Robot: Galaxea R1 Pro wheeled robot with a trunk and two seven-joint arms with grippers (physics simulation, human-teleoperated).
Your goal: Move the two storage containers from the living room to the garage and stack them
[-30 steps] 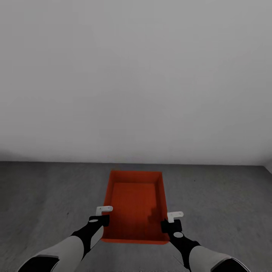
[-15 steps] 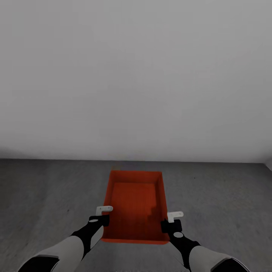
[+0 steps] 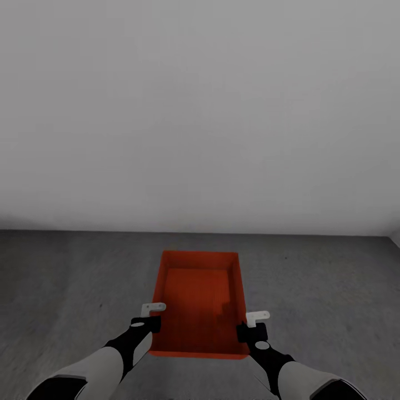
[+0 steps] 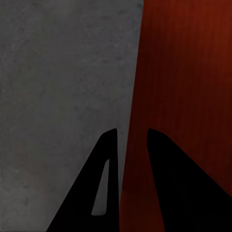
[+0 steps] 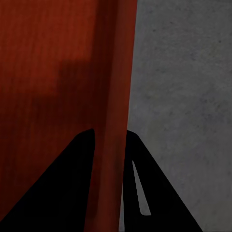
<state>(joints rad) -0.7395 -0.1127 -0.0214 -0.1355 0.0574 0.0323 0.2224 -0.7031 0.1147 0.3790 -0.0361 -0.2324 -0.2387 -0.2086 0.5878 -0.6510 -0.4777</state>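
1. Head view: I see one orange-red storage container (image 3: 197,303) out in front of me, open side up, over the dark grey concrete floor (image 3: 328,289) and not far from the foot of the plain white-grey wall (image 3: 200,111).
2. My left gripper (image 3: 151,315) sits at the container's left long wall, near the corner closest to me.
3. My right gripper (image 3: 254,324) sits at the right long wall, likewise near the closest corner.
4. Left wrist view: my two dark fingers (image 4: 104,183) straddle the container's wall (image 4: 130,159), one outside over the floor (image 4: 58,87), one inside the bin — clamped on that wall.
5. Right wrist view: the same picture, fingers (image 5: 140,188) either side of the red wall (image 5: 113,145), closed tight onto it, grey floor (image 5: 183,87) on the outer side.
6. I can't tell whether the container's base touches the floor or hangs just above it.
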